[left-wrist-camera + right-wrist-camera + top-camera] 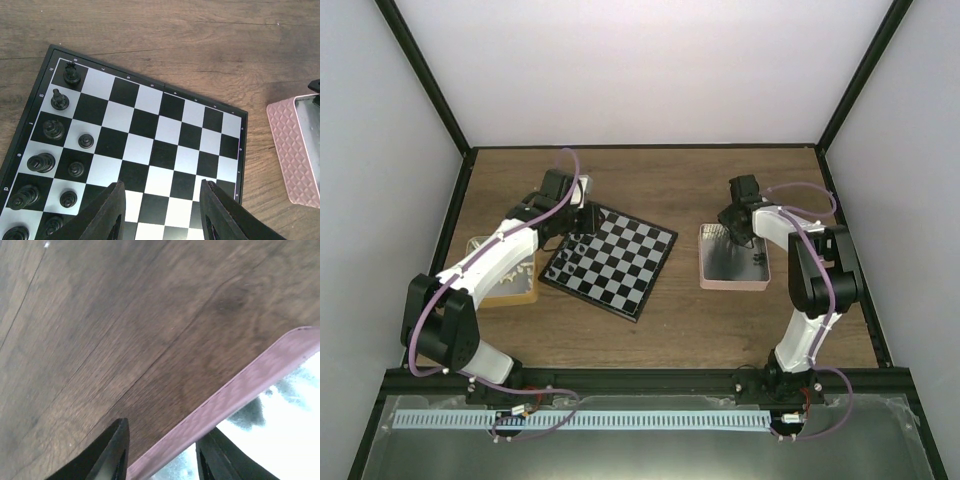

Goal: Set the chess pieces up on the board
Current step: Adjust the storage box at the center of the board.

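Observation:
The board [620, 262] lies at an angle mid-table. Several black chess pieces [53, 129] stand in two rows along its left side in the left wrist view, and show as small dark figures [570, 256] from above. My left gripper [576, 222] hovers over the board's far-left corner. In its own view the left gripper [162, 212] is open over bare squares [165, 130], with nothing between the fingers. My right gripper [735, 228] hangs over the far-left edge of the pink tray [735, 285]. Its jaws [162, 455] are open, straddling the tray's rim [240, 390], and hold nothing.
A tan tray [510, 288] sits left of the board, partly under the left arm. The pink tray [292, 150] lies right of the board, with a small dark thing [760, 260] inside. Black frame posts and grey walls close in the table.

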Available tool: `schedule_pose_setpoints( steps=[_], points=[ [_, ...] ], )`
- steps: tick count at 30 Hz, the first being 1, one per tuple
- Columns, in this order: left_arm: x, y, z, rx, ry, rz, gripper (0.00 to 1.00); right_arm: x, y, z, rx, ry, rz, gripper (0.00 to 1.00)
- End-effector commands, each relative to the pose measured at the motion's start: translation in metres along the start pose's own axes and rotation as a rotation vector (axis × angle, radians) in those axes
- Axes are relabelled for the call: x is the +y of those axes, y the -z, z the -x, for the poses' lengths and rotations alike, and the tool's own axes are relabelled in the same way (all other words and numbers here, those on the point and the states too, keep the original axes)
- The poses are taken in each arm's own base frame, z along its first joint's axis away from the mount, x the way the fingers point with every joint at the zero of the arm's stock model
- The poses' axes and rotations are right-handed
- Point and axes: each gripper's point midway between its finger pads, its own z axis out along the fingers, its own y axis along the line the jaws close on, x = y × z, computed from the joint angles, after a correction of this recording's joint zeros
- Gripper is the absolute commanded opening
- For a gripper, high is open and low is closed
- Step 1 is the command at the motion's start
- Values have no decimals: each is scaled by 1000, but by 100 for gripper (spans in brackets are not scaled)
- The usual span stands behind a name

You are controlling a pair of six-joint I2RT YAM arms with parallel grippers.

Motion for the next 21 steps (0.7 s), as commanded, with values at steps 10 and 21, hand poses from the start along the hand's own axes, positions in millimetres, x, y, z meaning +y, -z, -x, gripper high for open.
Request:
schedule_pose_setpoints(
  steps=[10,21],
  points=[
    [0,1,2,-20,-4,-3,43,39,9,-52,198,373,216,29],
    [-2,2,4,-23,-3,-7,43,0,62,-5,-107,231,80,46]
  ],
)
